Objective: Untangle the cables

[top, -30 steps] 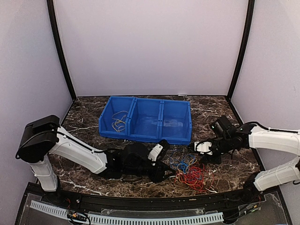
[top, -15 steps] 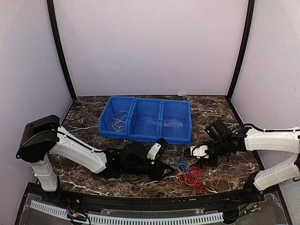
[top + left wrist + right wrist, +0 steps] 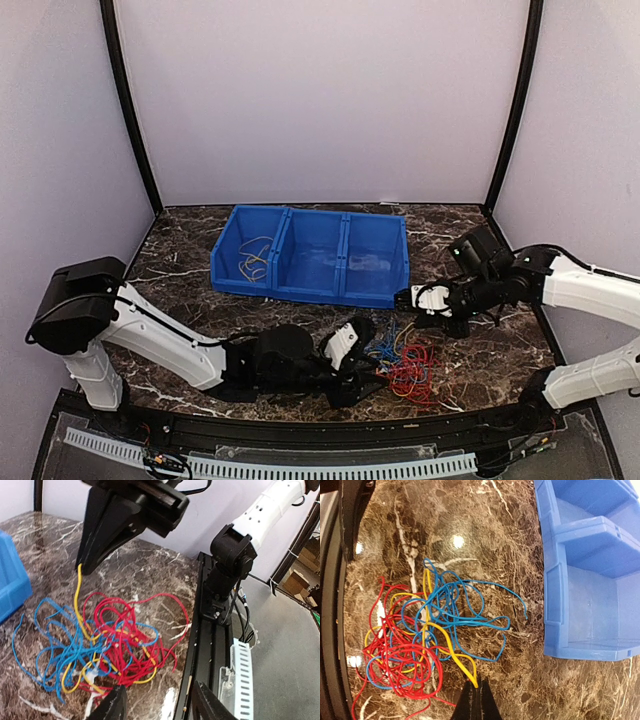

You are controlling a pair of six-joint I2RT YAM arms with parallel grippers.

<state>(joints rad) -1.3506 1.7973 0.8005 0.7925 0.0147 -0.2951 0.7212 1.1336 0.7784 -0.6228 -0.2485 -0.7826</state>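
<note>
Here, R gripper (image 3: pixel 475 694) has its jaws pinched together on a bend in a thin yellow wire (image 3: pixel 76 597), holding that bend well above the dark marble tabletop (image 3: pixel 485 545). L gripper (image 3: pixel 160 707) sits w/ jaws apart, gripping nothing, at the near edge of the loose tangle of red, blue & yellow cables (image 3: pixel 405 362). The tangle lies betw. the two arms, just in front of a blue plastic three-compartment bin (image 3: pixel 300 282). Risk: the yellow strand threads through red & blue loops. W/ nothing pinning the heap, a pull would prob. drag the whole clump or cinch knots tighter. The thin bend could also slip from the pinch.
</note>
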